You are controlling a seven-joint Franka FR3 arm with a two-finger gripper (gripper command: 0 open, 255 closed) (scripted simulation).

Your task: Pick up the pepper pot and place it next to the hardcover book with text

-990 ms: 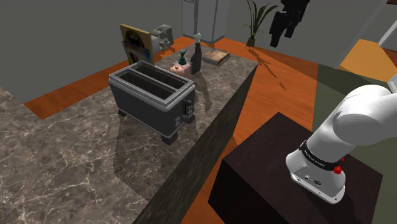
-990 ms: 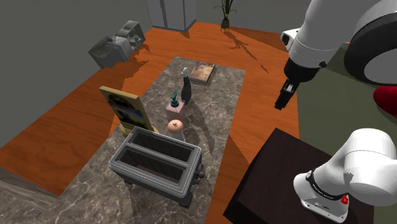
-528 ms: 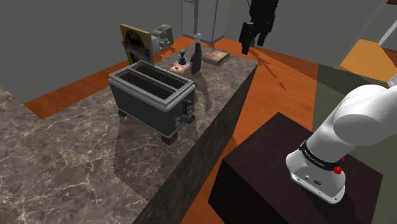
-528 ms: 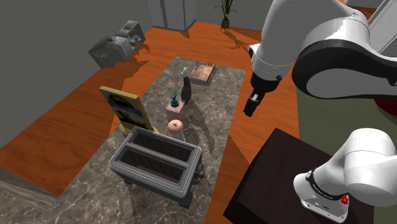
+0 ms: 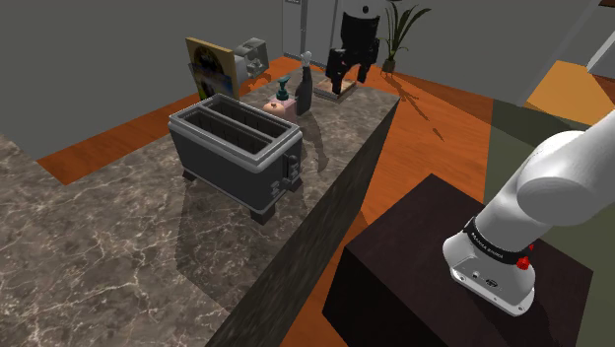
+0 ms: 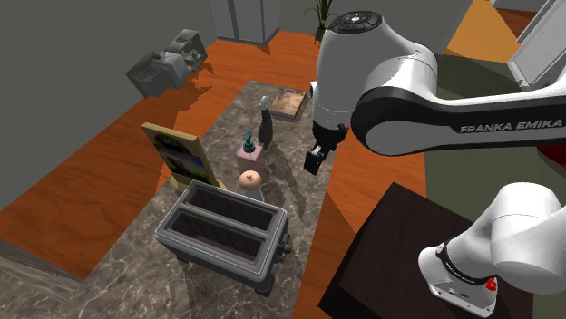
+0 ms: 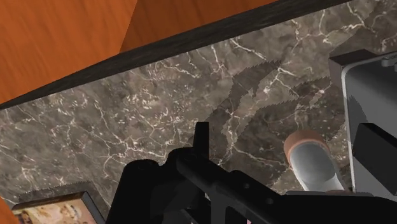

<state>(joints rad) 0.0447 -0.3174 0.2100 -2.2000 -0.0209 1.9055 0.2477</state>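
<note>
1. Dark marble with pale veins covers the long worktop (image 6: 307, 210). Orange wooden floor (image 6: 100, 172) runs round it, and a black stand (image 6: 390, 249) sits just off one long edge.
2. A grey toaster (image 6: 227, 234), boxy and on short feet, has two long slots that are dark inside. A small pink box (image 6: 248, 152) carries a teal item on its lid.
3. The pincer (image 5: 350, 74) hangs above the strip of worktop near the stand-side edge. Its fingers are spread with nothing between them.
4. The pepper pot (image 7: 312, 162) is a pale cylinder with a rounded peach top. It stands upright on the marble, toward the toaster from the pincer, just beside the toaster's long wall and well apart from the fingers.
5. A flat book (image 6: 287, 101) with a picture cover lies the opposite way from the pincer, at the worktop's end, with bare marble beside it.
6. A black bottle (image 6: 266, 129) with a pale top stands farther in from the edge than the pincer, between the book and the pink box.
7. A yellow-edged standing board (image 6: 181, 156) is across the worktop from the pincer, by the far long edge.
8. Bare veined marble lies below the pincer and between it and the pot.
</note>
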